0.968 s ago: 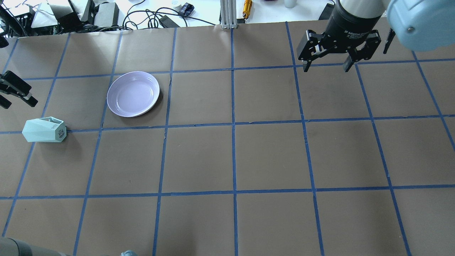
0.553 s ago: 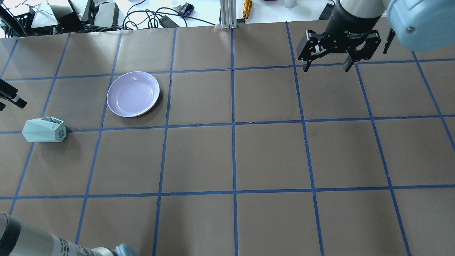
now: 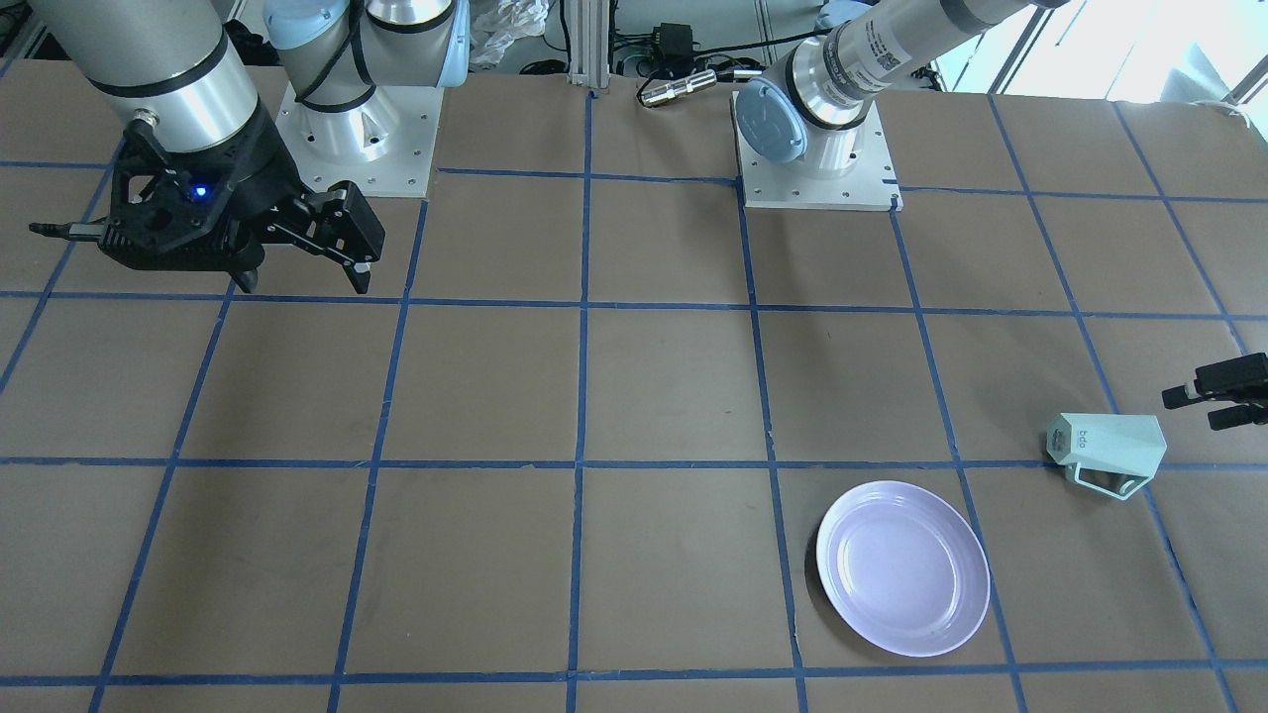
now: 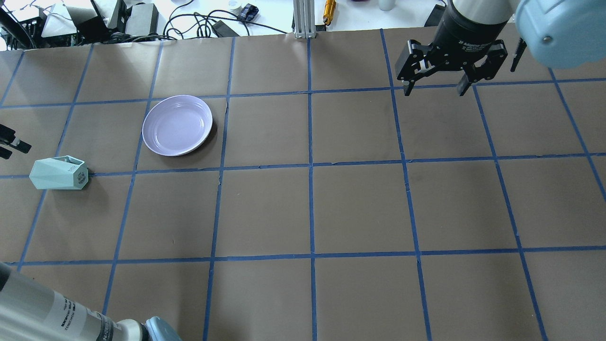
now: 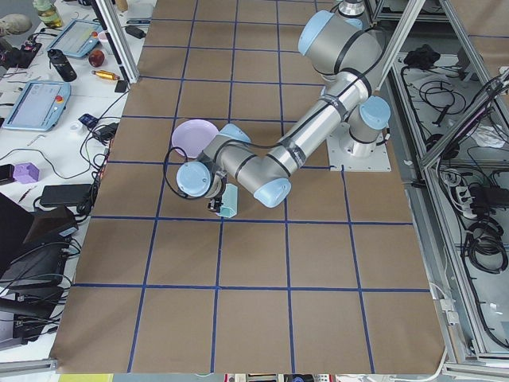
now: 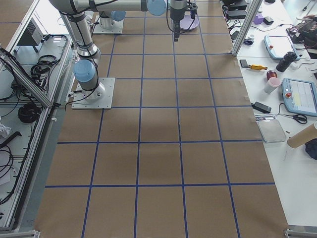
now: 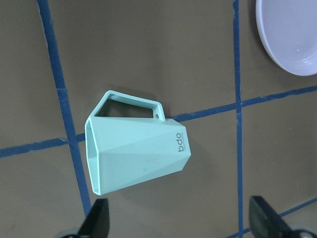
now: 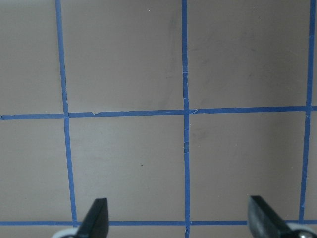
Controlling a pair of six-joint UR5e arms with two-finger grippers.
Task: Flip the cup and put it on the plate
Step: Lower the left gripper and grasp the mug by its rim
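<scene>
1. Brown paper, ruled into squares by blue tape [image 4: 310, 166], over the whole table [image 4: 360, 203].
2. Toppled on its side near the table's left end: the cup [image 4: 58, 173], mint green and faceted, lying across a tape line.
3. Mouth toward the left edge, base with a small dark marking toward the table's middle, open-frame handle on the side away from the robot.
4. From the left wrist camera, looking down on the cup [image 7: 136, 152]: "bdo" lettered on a facet near the base, handle frame lying close to the paper.
5. Right way up on the paper, farther from the robot than the cup and nearer the middle: the plate [image 4: 177, 125], round, pale lavender, with a raised rim; apart from the cup, no contact.
6. Poised above the table beside the cup: the left gripper [image 7: 181, 220], jaws spread wide, dark fingertips [image 7: 96, 220] at the bottom of the wrist view, only paper and tape between them, the cup just beyond and touching neither.
7. In the overhead view, just a sliver of the left gripper [image 4: 10, 143] at the frame's left edge, close to the cup.
8. Far off toward the right end: the right gripper [image 4: 435, 87], hanging over bare paper, jaws likewise wide, well apart from cup and plate.
</scene>
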